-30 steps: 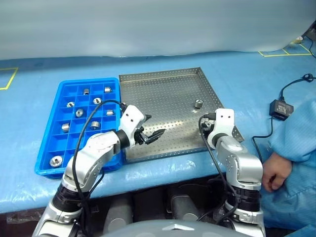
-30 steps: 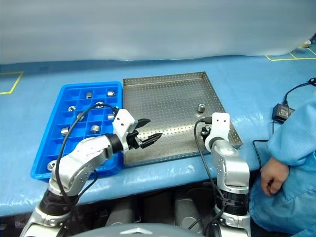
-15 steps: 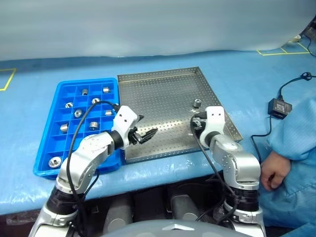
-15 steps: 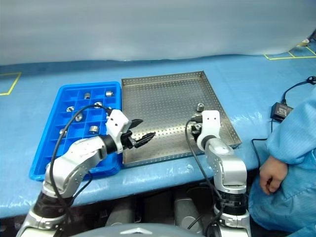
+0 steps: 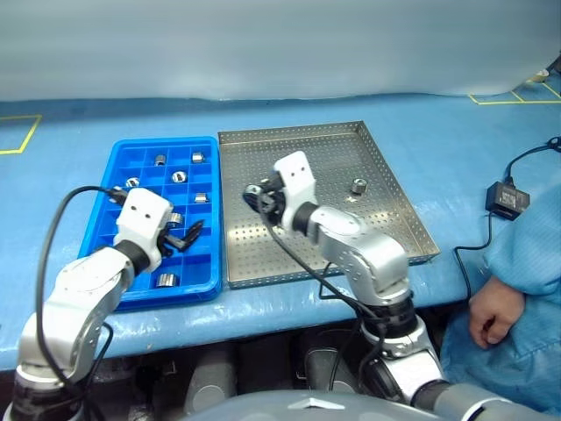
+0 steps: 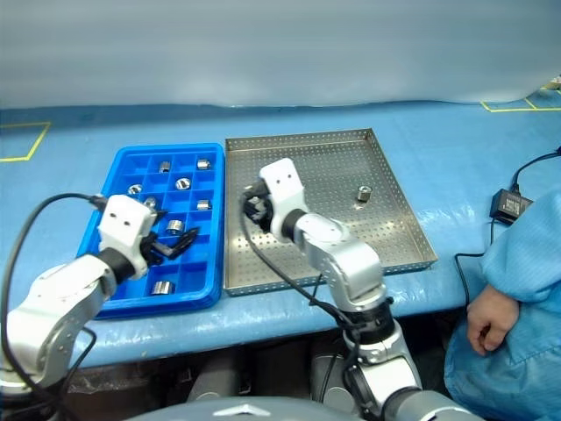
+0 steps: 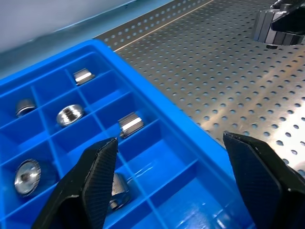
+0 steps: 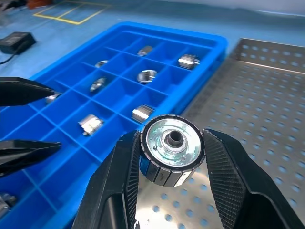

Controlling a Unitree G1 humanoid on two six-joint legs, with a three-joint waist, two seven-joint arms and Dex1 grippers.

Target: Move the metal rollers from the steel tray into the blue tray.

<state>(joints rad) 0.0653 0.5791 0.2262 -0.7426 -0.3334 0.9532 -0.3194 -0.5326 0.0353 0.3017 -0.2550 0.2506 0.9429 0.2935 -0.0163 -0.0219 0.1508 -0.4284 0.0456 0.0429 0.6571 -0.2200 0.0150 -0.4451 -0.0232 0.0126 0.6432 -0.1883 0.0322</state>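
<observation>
Steel tray (image 5: 386, 224) beside blue tray (image 5: 140, 160), touching along one edge. Right gripper (image 8: 171, 160) above the steel tray's left side, pinching one metal roller (image 8: 172, 149). Left gripper (image 7: 181, 167) over the blue tray, fingers spread, empty. Another roller (image 5: 358, 186) loose on the steel tray; several more rollers (image 5: 180, 176) in blue compartments.

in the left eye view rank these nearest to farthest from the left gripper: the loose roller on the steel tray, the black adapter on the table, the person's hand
1. The loose roller, standing on the right half of the steel tray, is nearest the left gripper.
2. The person's hand, off the table's near right edge.
3. The black adapter, at the far right on the table; close to the hand's rank, only slightly farther.
</observation>
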